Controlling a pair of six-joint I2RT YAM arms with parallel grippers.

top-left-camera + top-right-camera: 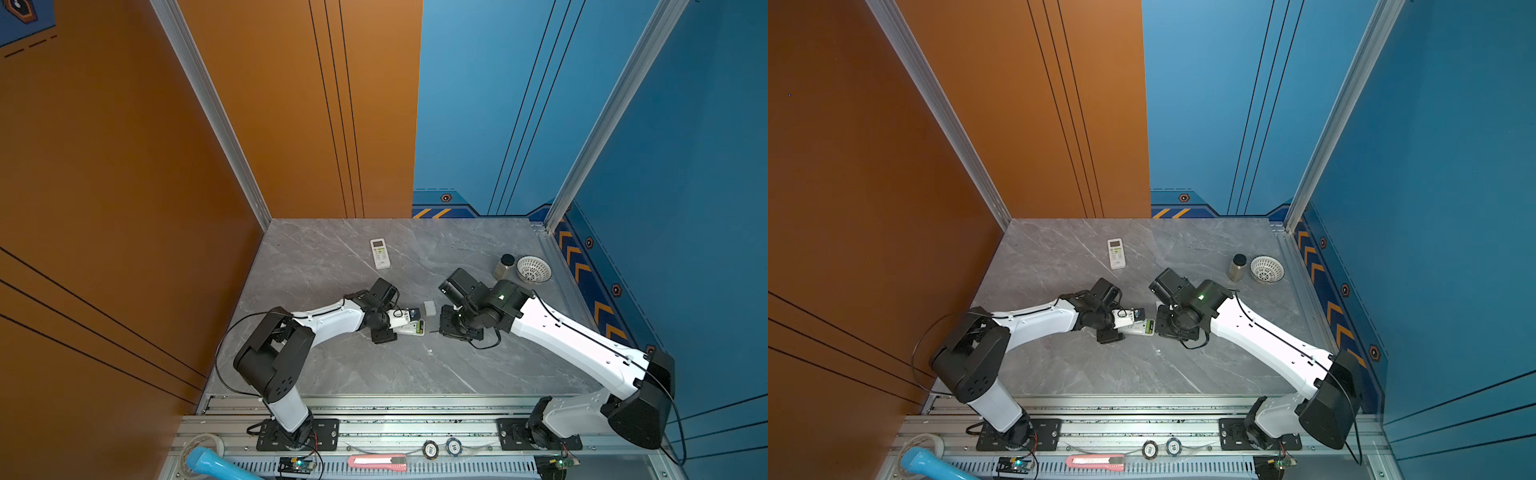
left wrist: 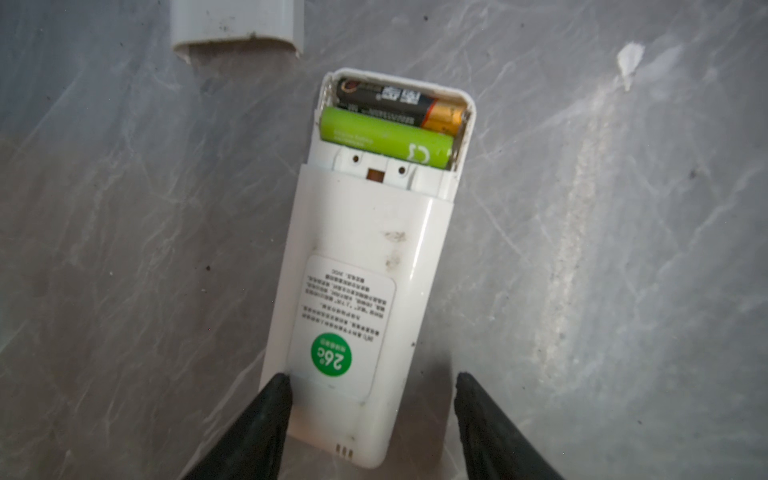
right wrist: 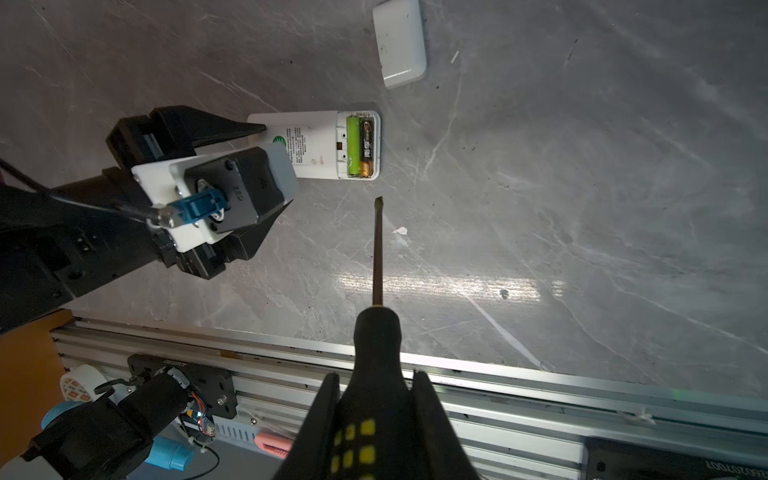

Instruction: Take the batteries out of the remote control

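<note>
Left claw (image 2: pixel 370 375): jaws wide astride the face-down remote (image 2: pixel 365 232)'s label end, not clamped; pin it first, I'd say.
Remote: glossy white slab, bay open.
Batteries: the lime green battery (image 2: pixel 382 139) and the black battery (image 2: pixel 386 102), gold-ended, lie snug in its bay; both are smooth cylinders.
Cover (image 3: pixel 401 41): curved white shell, just beside the remote.
Right claw (image 3: pixel 376 376): clamped on the screwdriver (image 3: pixel 378 249); its flat tip is near the remote's bay, so lever gently at a battery end.

Both top views look steeply down from high. Wrist views peer past the left pincer (image 2: pixel 372 376) and right pincer (image 3: pixel 376 376), sharing the remote control (image 2: pixel 365 232) ahead.
</note>
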